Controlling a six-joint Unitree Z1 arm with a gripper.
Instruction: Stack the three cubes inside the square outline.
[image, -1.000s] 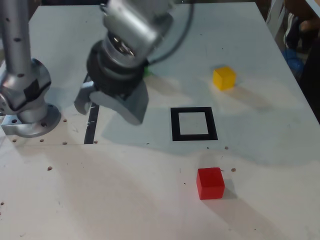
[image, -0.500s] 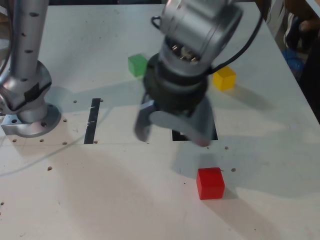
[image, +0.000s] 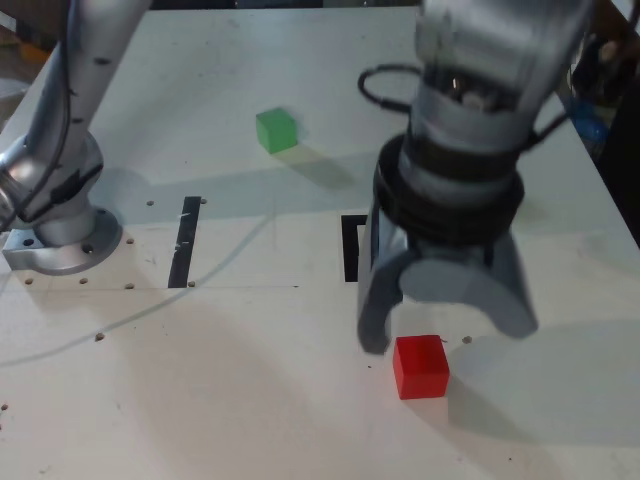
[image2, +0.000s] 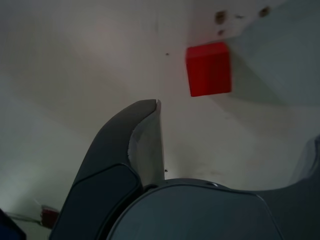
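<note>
The end effector hangs wide open above the surface, holding nothing, near the red cube. The green cube sits well apart; the arm covers most of the square outline.

My arm: silver-grey casing, rounded tube sections, pale metallic sheen. Dark round fastener spots dotted along the tube at the exterior view's left. Broad black collar just above the pincer. Pincer fingers grey outside view, curved, hooked tips; from the wrist view, dark slate shells with a paler inner face. Thin black cable looping off the casing. Base: silver, round flange, small dark bolt holes.
</note>
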